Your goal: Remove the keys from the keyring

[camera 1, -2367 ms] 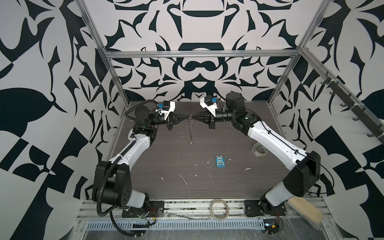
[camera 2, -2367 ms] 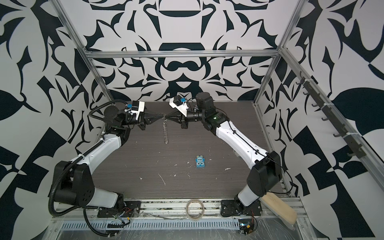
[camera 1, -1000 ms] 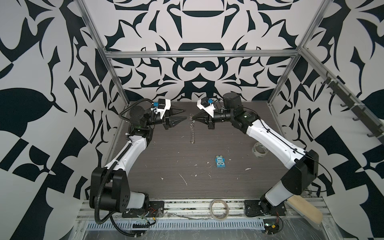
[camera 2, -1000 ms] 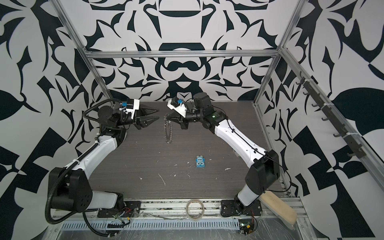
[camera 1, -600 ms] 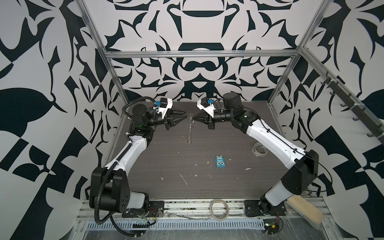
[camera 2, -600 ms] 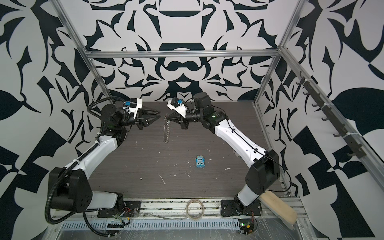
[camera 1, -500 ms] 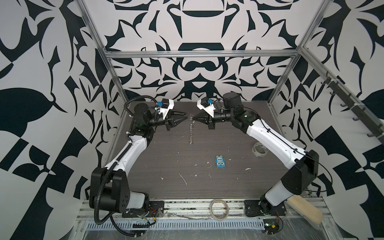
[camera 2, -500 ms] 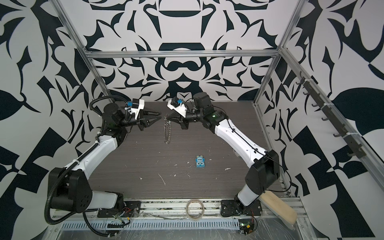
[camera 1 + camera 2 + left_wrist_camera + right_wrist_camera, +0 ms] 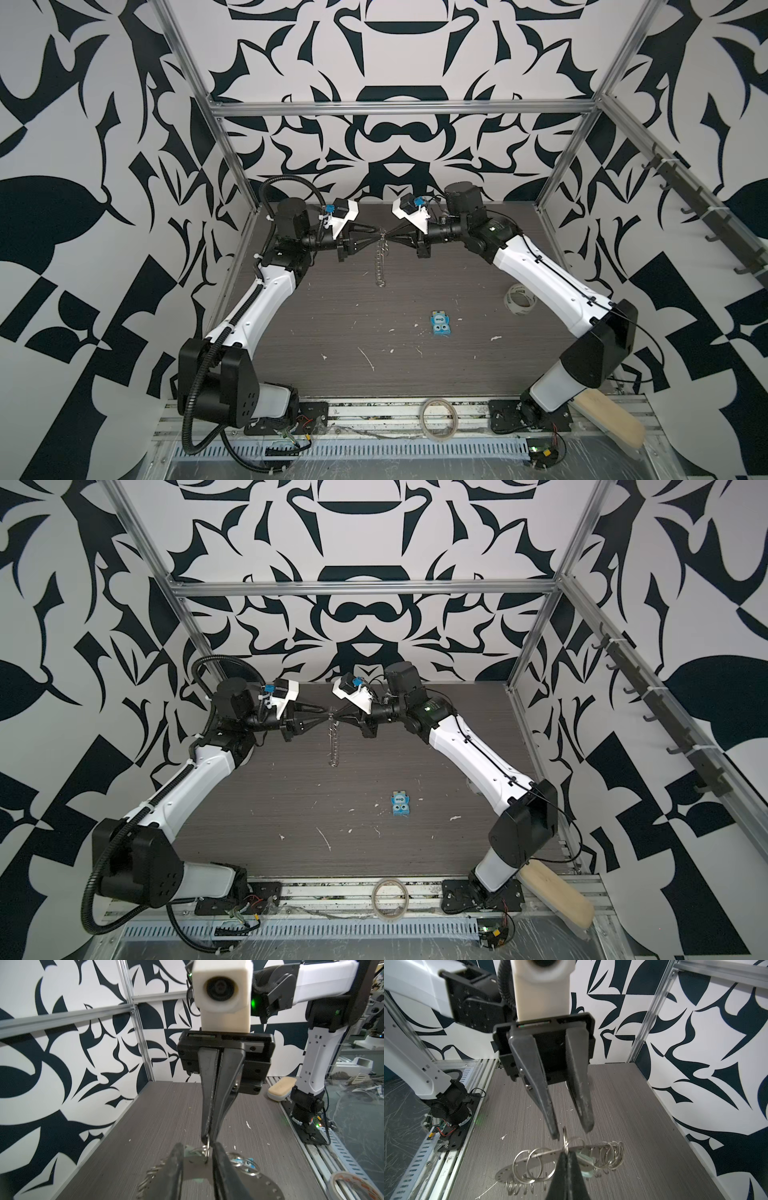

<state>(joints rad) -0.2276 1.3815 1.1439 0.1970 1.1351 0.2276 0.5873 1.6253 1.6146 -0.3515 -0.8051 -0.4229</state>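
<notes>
On your right gripper (image 9: 566, 1154) the jaws clench the keyring (image 9: 506, 1171); on the left gripper (image 9: 572, 1133) they gape; the key (image 9: 585, 1164) is not yet off.

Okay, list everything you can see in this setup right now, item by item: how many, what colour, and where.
keyring: one, grey metal disc fringed with wire split rings, held in the air over the table's far half
key: one, pale whitish-green, hanging on the keyring
packet: one, blue with cartoon eyes, mid-table
tape roll: one, translucent, table's right side
tape ring: one, beige, front rail
block: one, beige, front right corner
flecks: many, white, scattered on the table
table: one, dark grey woodgrain
left gripper: black, fingers apart around an upright split ring
right gripper: black, fingers shut on the keyring
</notes>
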